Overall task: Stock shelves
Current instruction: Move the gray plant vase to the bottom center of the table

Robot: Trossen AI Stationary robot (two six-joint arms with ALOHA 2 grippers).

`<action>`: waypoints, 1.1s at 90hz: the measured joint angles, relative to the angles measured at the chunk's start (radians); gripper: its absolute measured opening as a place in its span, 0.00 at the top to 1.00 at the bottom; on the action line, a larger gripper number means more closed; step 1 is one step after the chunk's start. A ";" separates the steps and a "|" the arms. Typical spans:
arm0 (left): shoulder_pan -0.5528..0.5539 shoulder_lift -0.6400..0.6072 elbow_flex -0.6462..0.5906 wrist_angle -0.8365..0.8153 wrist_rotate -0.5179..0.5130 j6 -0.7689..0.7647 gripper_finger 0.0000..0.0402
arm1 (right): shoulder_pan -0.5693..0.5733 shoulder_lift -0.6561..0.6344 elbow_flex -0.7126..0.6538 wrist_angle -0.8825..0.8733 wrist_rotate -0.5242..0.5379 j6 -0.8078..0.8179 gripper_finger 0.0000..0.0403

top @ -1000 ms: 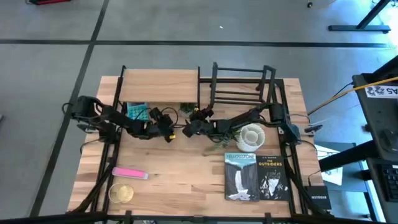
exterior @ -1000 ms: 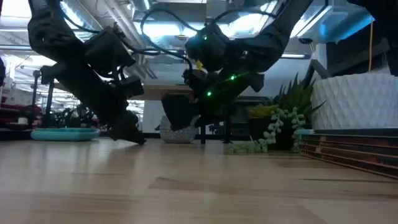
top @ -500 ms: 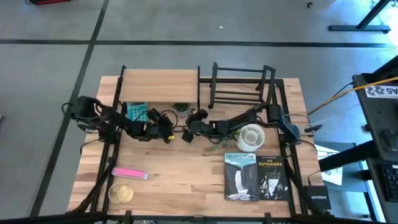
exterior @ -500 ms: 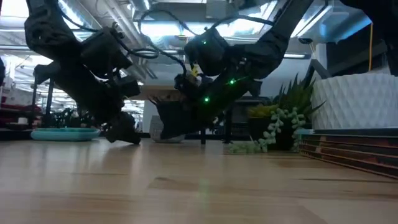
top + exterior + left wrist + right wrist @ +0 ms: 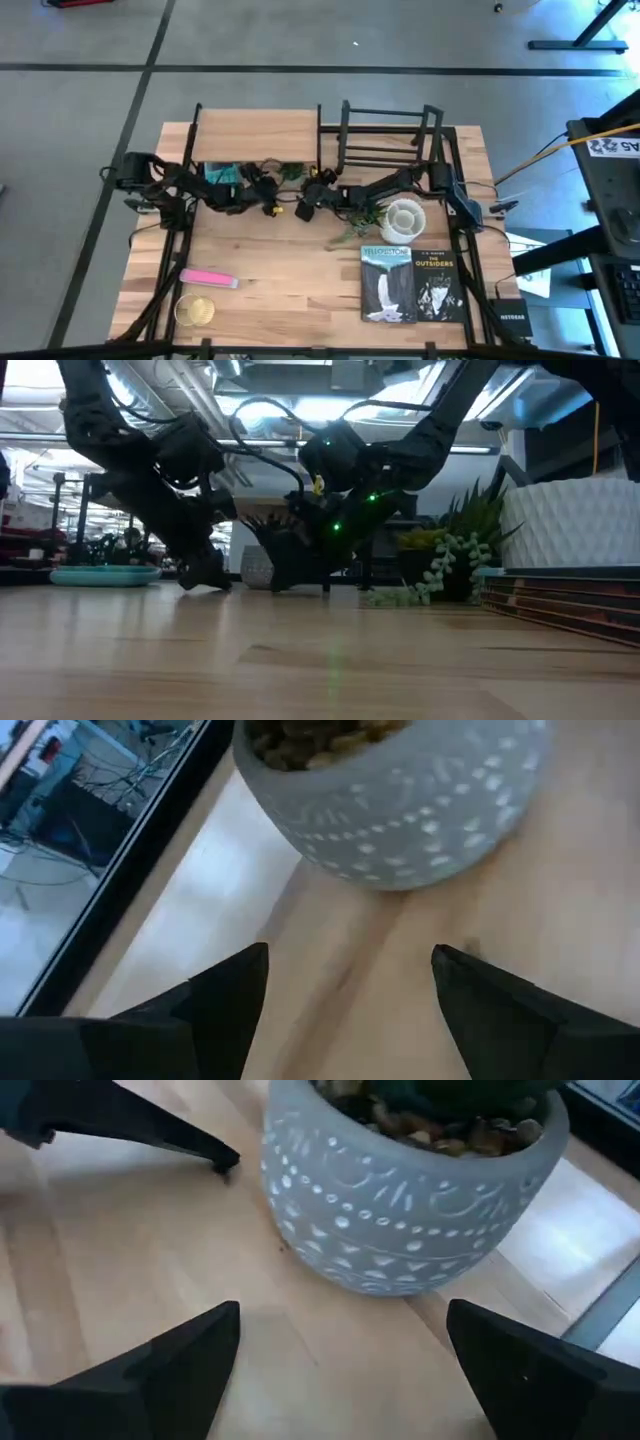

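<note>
- Both arms are reaching toward the middle of the high view, where a small grey patterned pot [image 5: 290, 174] with pebbles is sitting on the table [image 5: 300, 270] just below the wooden shelf board [image 5: 258, 137].
- The left pincer [image 5: 270, 205] is pointing at the pot from the left of centre; its fingers [image 5: 225, 995] are standing wide apart and holding nothing, with the pot [image 5: 390, 800] just ahead of them.
- The right pincer [image 5: 303, 208] is facing the pot from the right of centre; its fingers [image 5: 180, 1360] are spread wide and gripping nothing, the pot [image 5: 400, 1200] lying just beyond the tips.
- The wooden shelf board is occupying the upper centre-left of the high view; the black bar rack [image 5: 385, 135] is standing beside it, upper centre-right.
- A teal item [image 5: 220, 175] is lying at the left, beside the left arm.
- A white pot [image 5: 405, 217] is sitting right of centre, with trailing greenery [image 5: 360, 222] beside it.
- Two books [image 5: 412, 285] are lying side by side at lower right.
- A pink object [image 5: 208, 279] and a round yellowish item [image 5: 195, 311] are resting at lower left.
</note>
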 joint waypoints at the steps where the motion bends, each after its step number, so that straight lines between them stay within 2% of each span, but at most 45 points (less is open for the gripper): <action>1: 0.004 0.000 0.000 0.003 0.006 0.004 0.34 | -0.002 0.000 0.000 0.000 0.000 0.000 0.15; 22: 0.060 0.001 -0.001 0.070 0.099 0.107 0.34 | -0.015 0.000 -0.001 0.015 -0.018 -0.010 0.15; 41: 0.053 0.001 -0.001 0.104 0.212 0.131 0.34 | -0.015 0.000 -0.002 0.030 -0.036 -0.039 0.15; 66: -0.026 0.001 -0.001 0.097 0.197 0.128 0.34 | 0.007 0.000 -0.005 0.056 -0.046 -0.076 0.15; 99: -0.188 0.000 -0.003 0.086 0.189 0.065 0.34 | 0.042 0.001 -0.005 0.055 -0.030 -0.101 0.15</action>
